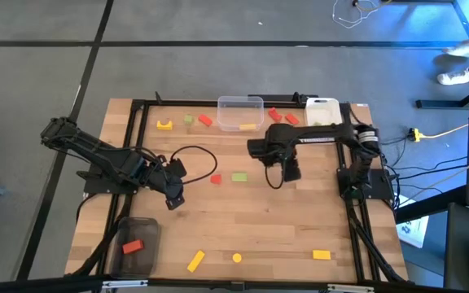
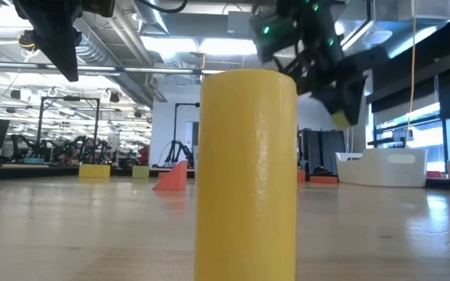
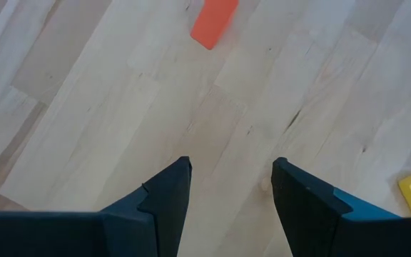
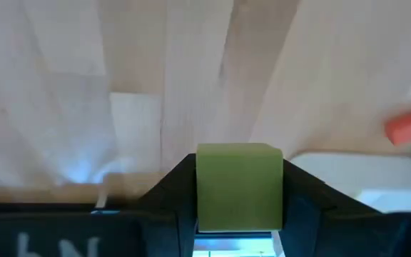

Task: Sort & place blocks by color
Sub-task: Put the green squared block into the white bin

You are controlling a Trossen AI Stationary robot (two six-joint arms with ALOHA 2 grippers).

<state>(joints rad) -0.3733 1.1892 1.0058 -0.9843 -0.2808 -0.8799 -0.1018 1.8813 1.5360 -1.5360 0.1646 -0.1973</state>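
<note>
My right gripper [image 1: 282, 174] hangs over the middle of the table, shut on a light green block [image 4: 238, 187]. The low view shows it raised well above the wood [image 2: 342, 109]. My left gripper [image 1: 173, 198] is open over bare wood left of centre, touching nothing, with a red block [image 3: 214, 21] ahead of it. Loose on the table lie a red block [image 1: 216, 179], a green block [image 1: 239, 177], a yellow bar [image 1: 195, 260], a yellow cylinder [image 2: 247, 172] and another yellow block [image 1: 322, 255]. Several more sit along the far edge. My right gripper pinches the light green block by two opposite side faces [image 4: 204, 187] between its two fingers. The block's end face shows at the free ends of the fingers. It is lifted clear of the table [image 2: 339, 119].
A clear container [image 1: 240, 112] with a yellow block in it and a white container [image 1: 322, 110] stand at the far edge. A dark container [image 1: 134, 244] holding a red block sits at the near left corner. A black cable [image 1: 194, 150] loops near the left arm.
</note>
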